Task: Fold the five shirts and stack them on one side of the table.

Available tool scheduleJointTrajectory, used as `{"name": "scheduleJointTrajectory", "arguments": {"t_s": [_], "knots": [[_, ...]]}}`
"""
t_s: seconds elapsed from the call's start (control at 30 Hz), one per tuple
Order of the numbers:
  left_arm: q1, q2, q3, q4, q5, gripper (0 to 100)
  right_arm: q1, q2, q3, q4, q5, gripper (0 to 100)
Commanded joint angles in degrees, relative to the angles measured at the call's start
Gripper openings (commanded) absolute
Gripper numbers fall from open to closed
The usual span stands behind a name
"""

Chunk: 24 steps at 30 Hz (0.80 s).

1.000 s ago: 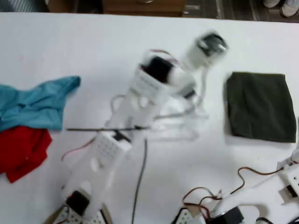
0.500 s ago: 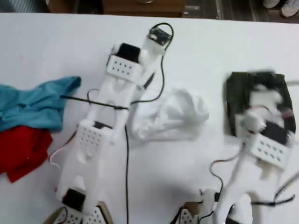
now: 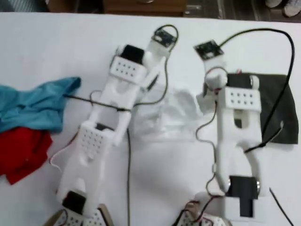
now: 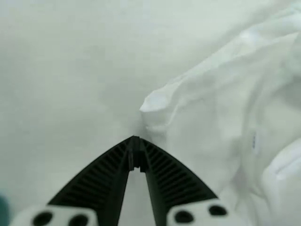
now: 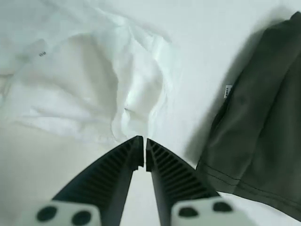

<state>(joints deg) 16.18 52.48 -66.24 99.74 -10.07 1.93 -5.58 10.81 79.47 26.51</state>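
The left tool [image 4: 135, 154] is clenched on nothing, its tips just beside a corner of the crumpled white shirt [image 3: 169, 115], which lies mid-bench [image 3: 56, 47] between the two arms. The right tool [image 5: 144, 153] is likewise clenched and empty, poised between that shirt and the folded dark green shirt [image 3: 277, 113]. A teal shirt [image 3: 37, 103] and a red shirt [image 3: 21, 150] lie bunched, touching, at the bench's opposite edge.
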Motion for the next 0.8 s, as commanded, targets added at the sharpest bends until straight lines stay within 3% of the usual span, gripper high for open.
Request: {"name": "scheduleJointTrajectory", "arguments": {"t_s": [0.0,0.1,0.27,0.57,0.77], "knots": [[1.7,0.5,-0.9,-0.3,0.2,2,1.8,0.5,-2.7,0.2,-0.1,2.2],[0.5,2.9,-0.9,-1.2,2.4,2,0.7,0.4,-3.6,-1.5,-0.1,2.2],[-4.2,5.3,-0.7,-1.2,14.1,2,-2.0,0.6,-6.4,-7.4,-0.4,2.2],[-13.5,6.2,-1.1,-1.0,14.3,2,-15.0,5.8,-5.9,-14.2,-0.1,2.2],[-24.0,5.2,-7.6,1.5,14.3,2,-17.1,12.2,-6.1,-16.8,-0.1,2.2]]}}
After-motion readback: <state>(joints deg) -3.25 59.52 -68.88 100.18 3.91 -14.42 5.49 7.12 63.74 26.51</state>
